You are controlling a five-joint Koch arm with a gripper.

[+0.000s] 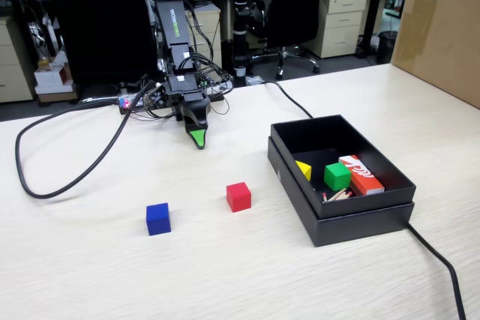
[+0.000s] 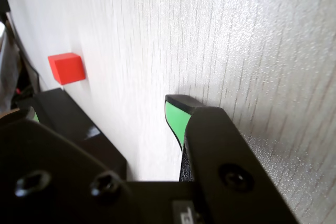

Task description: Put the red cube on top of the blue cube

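In the fixed view the arm stands at the back of the pale wood-grain bench (image 1: pixel 90 260), folded low, with its pincer (image 1: pixel 197 139) pointing down toward the surface. Only its single green-faced tip shows here, so this view does not tell whether it is apart or together. The red cube (image 1: pixel 238 196) lies on the bench well in front of the pincer and a little to the right of it. The blue cube (image 1: pixel 158 219) sits to the left of the red one, slightly nearer the camera, the two apart with bare wood between them. At the right stands a black box (image 1: pixel 337 226) holding a green cube (image 1: pixel 337 176), a yellow piece (image 1: pixel 304 169) and an orange-red carton (image 1: pixel 360 174) with white markings. A black cable (image 1: pixel 45 185) loops across the left part of the bench.

In the wrist view the pincer (image 2: pixel 105 114) stands open: a green-lined finger (image 2: pixel 176 116) on the right, a black one (image 2: pixel 68 116) on the left, bare bench and part of the black box between them. The red cube (image 2: pixel 66 68) lies on the bench at upper left, just beyond the black finger's tip and outside the gap. Nothing is held.
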